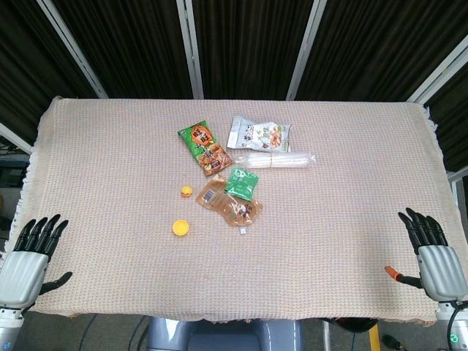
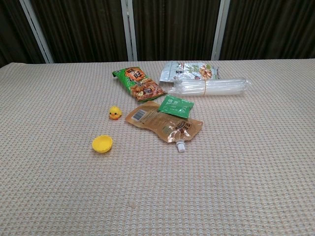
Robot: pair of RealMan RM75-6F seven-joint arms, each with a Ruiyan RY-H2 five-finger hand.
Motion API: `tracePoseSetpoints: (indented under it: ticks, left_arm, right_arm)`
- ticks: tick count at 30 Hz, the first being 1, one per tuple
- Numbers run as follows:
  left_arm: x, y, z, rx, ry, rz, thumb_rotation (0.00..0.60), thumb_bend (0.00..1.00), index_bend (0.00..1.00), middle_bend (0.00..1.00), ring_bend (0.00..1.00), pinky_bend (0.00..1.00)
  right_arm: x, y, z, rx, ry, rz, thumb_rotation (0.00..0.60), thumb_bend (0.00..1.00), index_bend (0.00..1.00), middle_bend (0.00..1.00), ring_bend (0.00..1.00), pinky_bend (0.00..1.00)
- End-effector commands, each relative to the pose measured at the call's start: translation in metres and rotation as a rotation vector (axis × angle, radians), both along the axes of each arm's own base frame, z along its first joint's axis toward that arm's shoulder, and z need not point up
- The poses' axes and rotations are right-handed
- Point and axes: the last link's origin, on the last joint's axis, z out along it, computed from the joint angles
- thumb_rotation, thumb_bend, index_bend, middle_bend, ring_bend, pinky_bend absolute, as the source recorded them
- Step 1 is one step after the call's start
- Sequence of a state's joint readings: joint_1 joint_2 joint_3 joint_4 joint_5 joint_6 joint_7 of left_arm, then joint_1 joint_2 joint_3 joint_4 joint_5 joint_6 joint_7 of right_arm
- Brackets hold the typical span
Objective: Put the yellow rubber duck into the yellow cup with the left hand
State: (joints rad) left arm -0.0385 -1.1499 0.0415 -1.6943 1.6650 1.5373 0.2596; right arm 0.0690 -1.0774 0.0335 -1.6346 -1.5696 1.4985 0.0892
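A small yellow rubber duck (image 1: 187, 191) (image 2: 115, 113) stands on the woven tablecloth left of the snack packets. The low yellow cup (image 1: 180, 227) (image 2: 102, 143) sits a short way nearer to me, mouth up, with nothing visible in it. My left hand (image 1: 28, 256) lies at the table's near left corner, fingers spread and holding nothing, far from both. At the near right corner my right hand (image 1: 431, 254) is spread flat too, with nothing in it. The chest view shows neither hand.
A brown spouted pouch (image 1: 230, 204) (image 2: 165, 124) and a green sachet (image 1: 242, 182) (image 2: 175, 106) lie just right of the duck. Behind them are a green snack bag (image 1: 204, 148) (image 2: 138, 83), a silver snack bag (image 1: 258, 134) (image 2: 189, 71) and a clear sleeve of straws (image 1: 274, 160) (image 2: 210, 88).
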Motion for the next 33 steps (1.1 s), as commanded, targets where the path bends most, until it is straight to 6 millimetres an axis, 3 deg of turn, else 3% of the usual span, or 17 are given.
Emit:
tracePoseSetpoints:
  ticks: [1,22,27,33]
  left_arm:
    - [0.0,0.0,0.0,-0.001,0.0,0.0,0.6,0.05,0.0,0.0,0.0,0.0]
    - [0.004,0.007,-0.002,-0.011,0.001,-0.002,0.6,0.05,0.0,0.0,0.0,0.0]
    - [0.016,0.023,-0.003,-0.022,-0.025,0.001,0.6,0.05,0.0,0.0,0.0,0.0]
    - [0.038,0.066,-0.011,-0.025,0.02,-0.044,0.6,0.05,0.01,0.0,0.0,0.0]
  right_arm:
    - [0.0,0.0,0.0,0.0,0.0,0.0,0.6,0.01,0.01,0.0,0.0,0.0]
    - [0.0,0.0,-0.001,0.007,-0.006,-0.008,0.6,0.01,0.01,0.0,0.0,0.0]
    - [0.0,0.001,0.0,0.01,-0.014,-0.008,0.6,0.01,0.01,0.0,0.0,0.0]
    - [0.0,0.0,-0.001,0.018,-0.019,-0.008,0.6,0.01,0.01,0.0,0.0,0.0]
